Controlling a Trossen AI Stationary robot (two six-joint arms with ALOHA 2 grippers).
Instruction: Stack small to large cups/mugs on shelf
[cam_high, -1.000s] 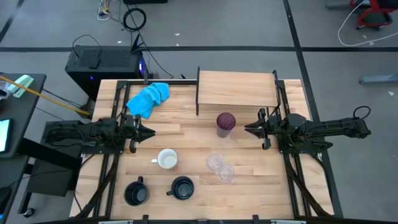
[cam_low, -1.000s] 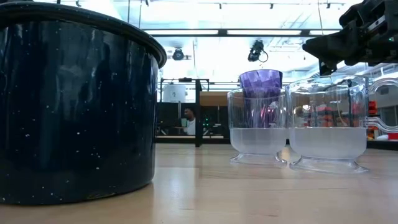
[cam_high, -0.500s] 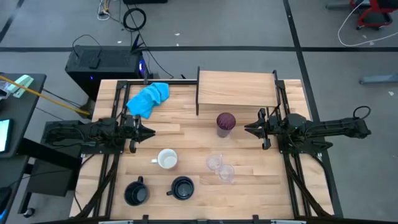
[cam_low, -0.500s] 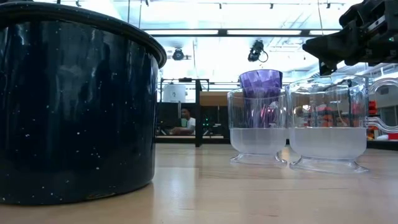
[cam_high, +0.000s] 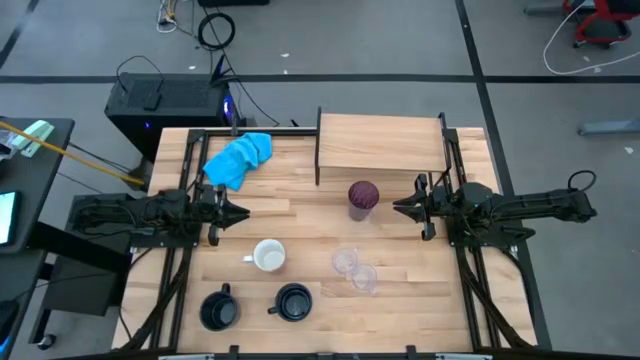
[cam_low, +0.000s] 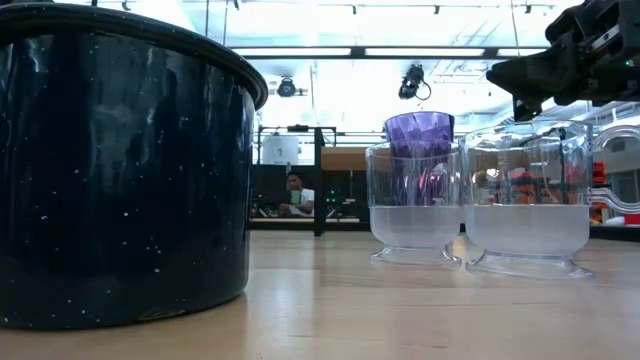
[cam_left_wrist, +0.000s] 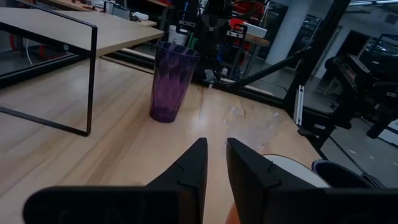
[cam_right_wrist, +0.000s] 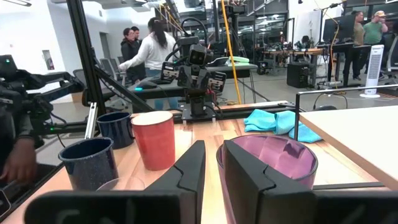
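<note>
The purple tumbler (cam_high: 362, 198) stands just in front of the shelf (cam_high: 381, 142), and we fear our right gripper (cam_high: 400, 207), nearly closed and empty beside it, could topple it.

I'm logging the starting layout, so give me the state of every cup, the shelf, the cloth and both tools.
purple tumbler: upright, on table before shelf
orange mug: upright, empty
two black mugs: upright, near front edge
two clear cups: side by side on table
shelf: top bare
blue cloth: crumpled
left tool: narrow gap, empty
right tool: narrow gap, empty, beside tumbler
</note>
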